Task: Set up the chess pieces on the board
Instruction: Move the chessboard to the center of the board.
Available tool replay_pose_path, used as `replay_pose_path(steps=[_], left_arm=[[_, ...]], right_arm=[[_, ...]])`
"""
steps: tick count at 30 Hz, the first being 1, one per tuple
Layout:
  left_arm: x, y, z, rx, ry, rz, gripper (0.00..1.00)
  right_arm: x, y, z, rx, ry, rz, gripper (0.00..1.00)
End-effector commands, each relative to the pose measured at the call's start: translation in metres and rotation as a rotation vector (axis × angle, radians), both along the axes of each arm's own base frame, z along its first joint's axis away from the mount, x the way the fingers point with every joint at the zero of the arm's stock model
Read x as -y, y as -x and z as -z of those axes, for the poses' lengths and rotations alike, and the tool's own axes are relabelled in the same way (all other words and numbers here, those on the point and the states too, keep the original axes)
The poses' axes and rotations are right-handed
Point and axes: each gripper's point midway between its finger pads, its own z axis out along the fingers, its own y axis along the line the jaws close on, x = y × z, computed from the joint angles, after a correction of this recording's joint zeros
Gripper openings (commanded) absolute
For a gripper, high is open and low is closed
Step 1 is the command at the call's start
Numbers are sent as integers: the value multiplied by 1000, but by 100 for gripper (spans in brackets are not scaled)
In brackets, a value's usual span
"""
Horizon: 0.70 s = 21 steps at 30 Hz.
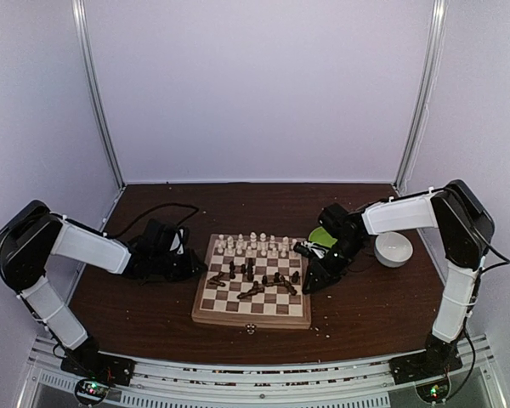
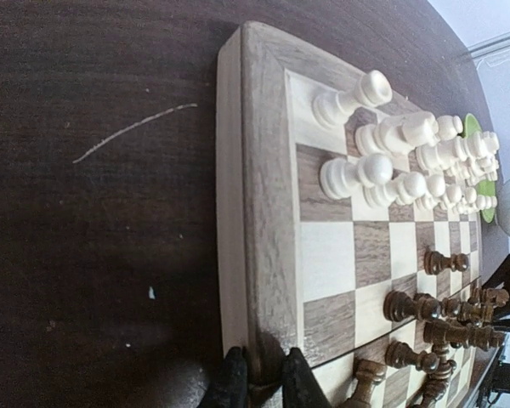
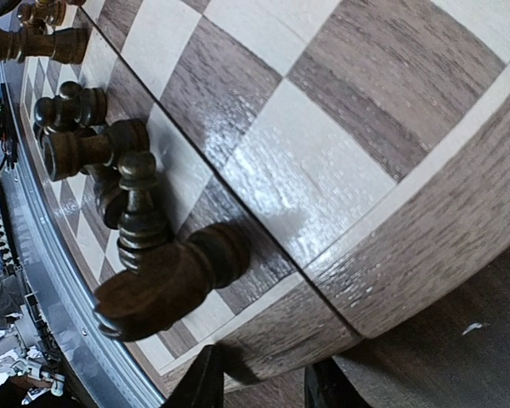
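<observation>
Chess pieces (image 1: 253, 270) are crowding the board (image 1: 238, 310) just ahead of the right hand (image 3: 259, 387), which is hovering released at the rim. A dark knight (image 3: 157, 289) is sitting closest, and a low reach is risking knocking its jumbled neighbours. Opposite, the left hand (image 2: 263, 387) is waiting almost clenched, visibly holding nothing. Bare surface (image 1: 365, 314) is lying open behind both.
</observation>
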Motion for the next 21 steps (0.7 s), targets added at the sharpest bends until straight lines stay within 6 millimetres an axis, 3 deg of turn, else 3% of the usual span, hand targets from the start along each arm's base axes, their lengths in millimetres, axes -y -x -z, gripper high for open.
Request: replay_pose_path(steps=[1, 11, 16, 21], left_arm=[[30, 70, 24, -190, 42, 198, 14], [28, 82, 23, -186, 47, 190, 13], [20, 70, 3, -106, -38, 190, 16], [11, 54, -33, 10, -109, 172, 25]], right_arm=[[1, -43, 15, 185, 71, 13, 32], [6, -58, 13, 215, 93, 15, 32], [25, -50, -6, 264, 105, 3, 35], [47, -41, -21, 332, 129, -10, 47]])
